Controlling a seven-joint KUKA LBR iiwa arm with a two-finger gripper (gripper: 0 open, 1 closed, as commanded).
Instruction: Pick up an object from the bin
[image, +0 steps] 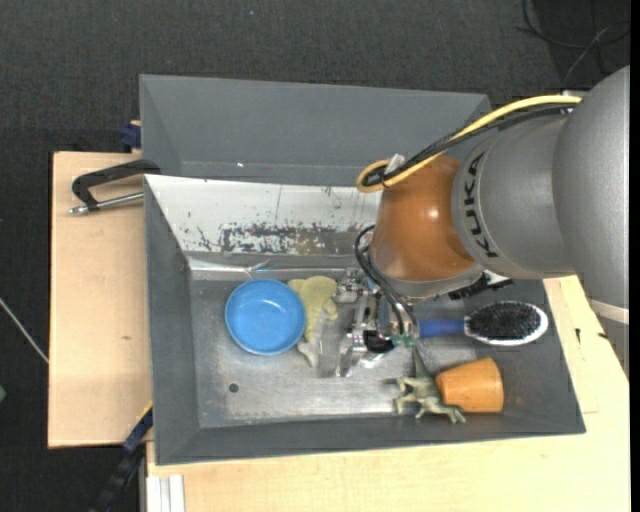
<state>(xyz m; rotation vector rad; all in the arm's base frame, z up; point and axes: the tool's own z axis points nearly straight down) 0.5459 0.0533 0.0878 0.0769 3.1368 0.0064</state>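
Gripper (350, 328) hangs low over the middle of the bin (250, 392) in the camera view, its jaws seemingly apart with nothing that we can see between them; a pale yellow soft thing (317, 298) lies just beside it, against a blue bowl (265, 316); an orange cup (472, 386) lies near. We judge nothing picked yet; grasp and lift remain.

In bin (250, 390): bowl (265, 316) left, cup (472, 386) right
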